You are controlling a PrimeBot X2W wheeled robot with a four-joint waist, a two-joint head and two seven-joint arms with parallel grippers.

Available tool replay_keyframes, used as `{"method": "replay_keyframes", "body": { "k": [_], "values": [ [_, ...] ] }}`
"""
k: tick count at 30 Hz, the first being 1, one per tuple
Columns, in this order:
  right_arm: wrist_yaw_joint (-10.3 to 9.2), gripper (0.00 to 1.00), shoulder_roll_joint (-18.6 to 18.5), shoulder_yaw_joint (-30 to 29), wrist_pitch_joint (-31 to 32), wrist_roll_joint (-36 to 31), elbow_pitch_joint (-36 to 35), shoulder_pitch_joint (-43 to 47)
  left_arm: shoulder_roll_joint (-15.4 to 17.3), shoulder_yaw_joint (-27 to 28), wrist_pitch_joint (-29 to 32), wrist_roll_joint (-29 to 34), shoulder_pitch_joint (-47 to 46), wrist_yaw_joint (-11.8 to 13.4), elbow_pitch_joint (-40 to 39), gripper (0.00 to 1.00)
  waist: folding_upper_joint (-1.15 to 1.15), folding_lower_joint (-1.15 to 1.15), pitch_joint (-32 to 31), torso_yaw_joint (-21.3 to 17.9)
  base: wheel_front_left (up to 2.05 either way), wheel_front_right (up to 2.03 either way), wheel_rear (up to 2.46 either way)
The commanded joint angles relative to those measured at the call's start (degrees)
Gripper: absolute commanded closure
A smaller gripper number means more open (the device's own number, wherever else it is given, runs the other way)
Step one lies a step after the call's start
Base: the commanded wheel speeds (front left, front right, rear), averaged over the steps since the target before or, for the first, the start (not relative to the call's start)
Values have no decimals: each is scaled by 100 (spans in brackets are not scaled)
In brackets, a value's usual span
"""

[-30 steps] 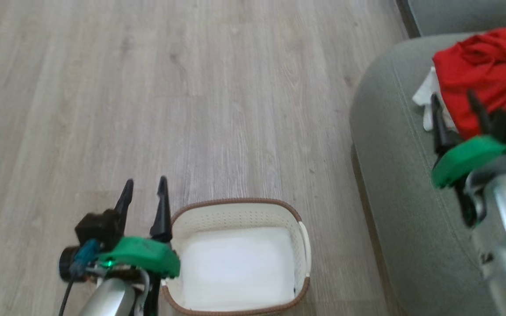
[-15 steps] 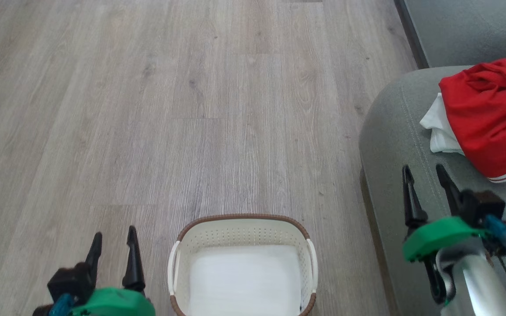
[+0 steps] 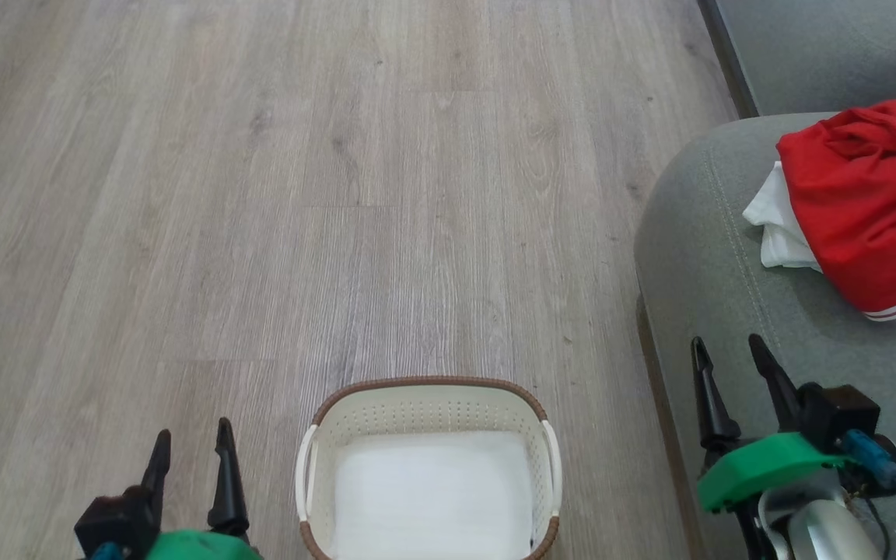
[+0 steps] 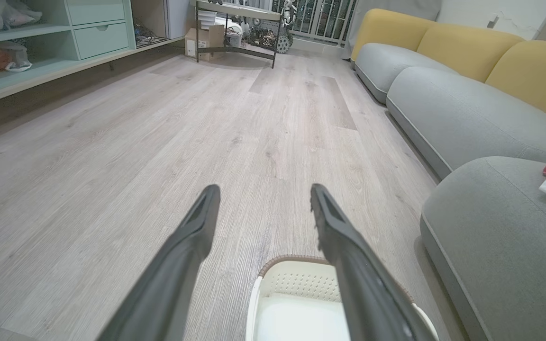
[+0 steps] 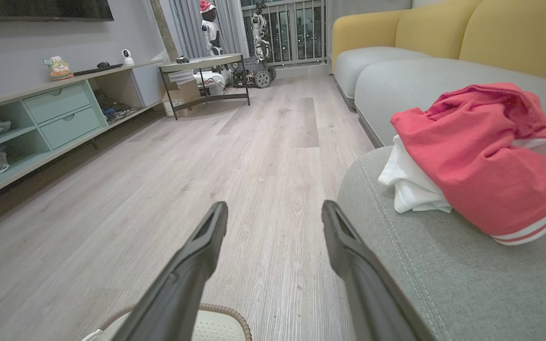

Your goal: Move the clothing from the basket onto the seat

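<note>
Laundry basket, the small oval cream plastic one with a brown woven-look rim (image 3: 428,381), sits on the pale wood-plank floor (image 3: 339,194) right in front of the robot. As far as I can see it's empty, just a bare white bottom, so I'd call the job pretty much done. Left gripper (image 3: 191,432) hangs just beside it on the left, fingers spread, nothing in them. Right gripper (image 3: 728,346) is over the front edge of the big grey-green fabric seat cushion (image 3: 728,257), also spread wide and empty.

Further on, the crumpled red clothing with a white fold and striped trim (image 3: 856,210) is already lying on that seat. It's ahead and to the right of the right gripper, not touching it. The heap's long side runs roughly away from the robot, white fold poking out toward the floor side. If anything needs another grab, the right arm is clearly nearer; the left is well apart, across the basket.
</note>
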Motion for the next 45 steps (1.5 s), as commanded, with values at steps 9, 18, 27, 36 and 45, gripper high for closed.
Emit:
{"method": "replay_keyframes", "body": {
  "k": [9, 18, 27, 36, 45],
  "values": [
    [-1, 0, 1, 153, -55, 39, -130, -118, -80, 346, -71, 325, -215, -132, -151, 0, 0, 0, 38, 44, 0, 0, 0],
    [0, 100, 1, 4, 0, 4, 98, 43, -164, 180, 0, 379, -1, -257, 44, 100, 0, 0, 56, 53, 0, 0, 0],
    [1, 100, 4, -17, 124, 357, 469, 138, -233, 187, 95, 36, 9, -327, 441, 100, 0, 0, 65, 41, 0, 0, 0],
    [1, 100, 4, -53, 263, 945, 386, 116, -243, 292, 230, -514, -114, -447, 477, 100, 0, 0, 72, 26, 0, 0, 0],
    [1, 100, 4, -96, 409, 1532, 312, 87, -255, 400, 367, -1062, -237, -568, 511, 100, 0, 0, 80, 10, 0, 0, 0]
  ]
}}
